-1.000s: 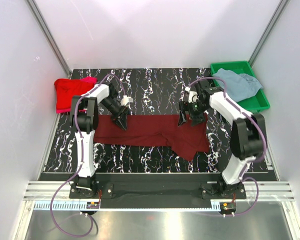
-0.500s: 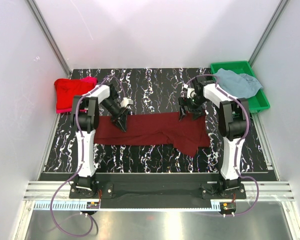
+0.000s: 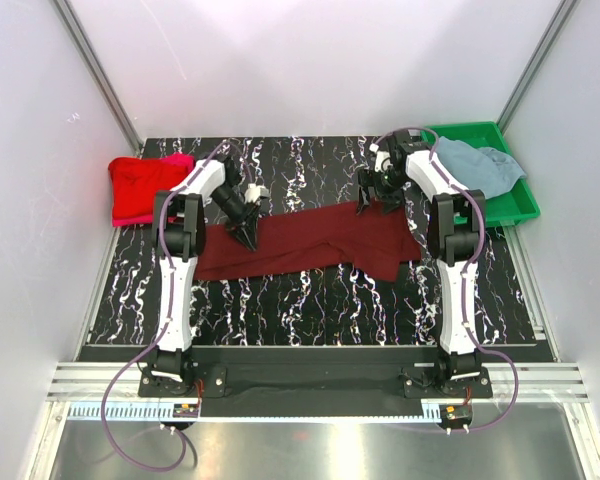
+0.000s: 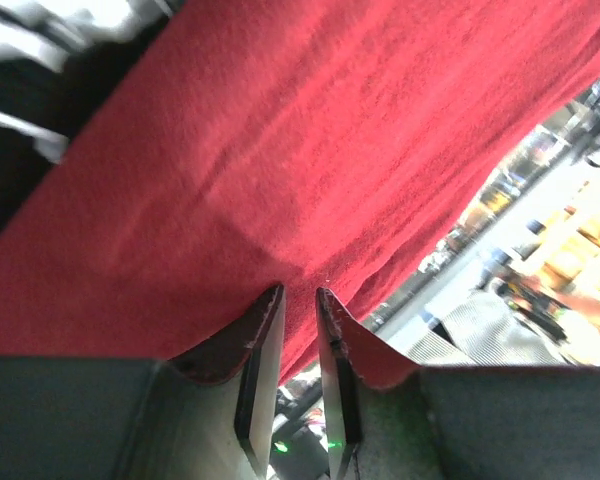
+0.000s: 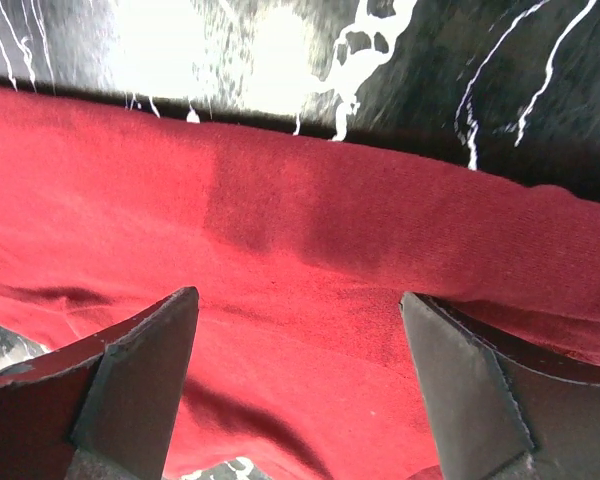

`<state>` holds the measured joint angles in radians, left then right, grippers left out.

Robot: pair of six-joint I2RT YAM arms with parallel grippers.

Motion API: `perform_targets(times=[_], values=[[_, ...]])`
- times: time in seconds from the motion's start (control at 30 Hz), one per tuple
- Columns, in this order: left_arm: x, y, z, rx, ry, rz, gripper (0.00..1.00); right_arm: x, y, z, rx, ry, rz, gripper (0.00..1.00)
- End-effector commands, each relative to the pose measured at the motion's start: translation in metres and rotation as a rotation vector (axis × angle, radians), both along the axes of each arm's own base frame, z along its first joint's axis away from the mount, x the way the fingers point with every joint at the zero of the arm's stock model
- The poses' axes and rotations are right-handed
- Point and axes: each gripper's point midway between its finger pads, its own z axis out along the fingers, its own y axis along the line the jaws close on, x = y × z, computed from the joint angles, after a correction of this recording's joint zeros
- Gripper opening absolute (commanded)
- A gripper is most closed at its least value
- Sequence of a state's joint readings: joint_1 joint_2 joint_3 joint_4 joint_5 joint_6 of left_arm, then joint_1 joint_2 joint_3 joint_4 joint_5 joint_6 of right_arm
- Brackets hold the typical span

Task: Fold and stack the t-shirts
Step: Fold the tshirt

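The dark maroon t-shirt (image 3: 320, 240) lies stretched across the middle of the black marbled table. My left gripper (image 3: 248, 234) is at its left part. In the left wrist view its jaws (image 4: 298, 292) stand narrow, pinched on an edge of the maroon cloth (image 4: 330, 150). My right gripper (image 3: 367, 205) hovers over the shirt's far right edge. In the right wrist view it (image 5: 298, 298) is wide open above the cloth (image 5: 310, 250) and holds nothing. A bright red t-shirt (image 3: 138, 188) lies at the far left with a pink one (image 3: 178, 159) showing beside it.
A green tray (image 3: 517, 206) stands at the far right corner with the grey-blue t-shirt (image 3: 475, 168) heaped in it. White walls close the table on three sides. Both arm bases sit on the rail at the near edge.
The maroon shirt has shifted toward the far side and its near flap has drawn up. The right gripper moved farther back to the shirt's far edge. The left gripper moved slightly back with the cloth.
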<state>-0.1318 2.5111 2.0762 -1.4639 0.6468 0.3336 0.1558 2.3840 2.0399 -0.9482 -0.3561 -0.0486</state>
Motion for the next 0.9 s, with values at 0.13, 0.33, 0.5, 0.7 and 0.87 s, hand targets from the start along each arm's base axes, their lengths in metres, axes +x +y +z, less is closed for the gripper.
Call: perform_targets(times=[0.13,0.33,0.5,0.7,0.87], values=[[0.046,0.033,-0.004,0.203,-0.163,-0.022,0.28,0.023,-0.028,-0.031,-0.124,-0.053,-0.004,0.92],[0.074,0.038,0.0,0.242,-0.265,0.003,0.28,0.04,-0.031,-0.031,-0.145,-0.099,-0.003,0.92],[0.083,0.031,0.05,0.201,-0.392,0.012,0.26,0.059,-0.034,0.022,-0.18,-0.238,-0.005,0.92],[0.071,0.026,0.099,0.153,-0.47,0.017,0.26,0.042,-0.017,0.099,-0.224,-0.396,0.101,0.92],[0.043,0.013,0.078,0.068,-0.333,0.003,0.25,-0.005,0.031,0.123,-0.258,-0.477,0.322,0.88]])
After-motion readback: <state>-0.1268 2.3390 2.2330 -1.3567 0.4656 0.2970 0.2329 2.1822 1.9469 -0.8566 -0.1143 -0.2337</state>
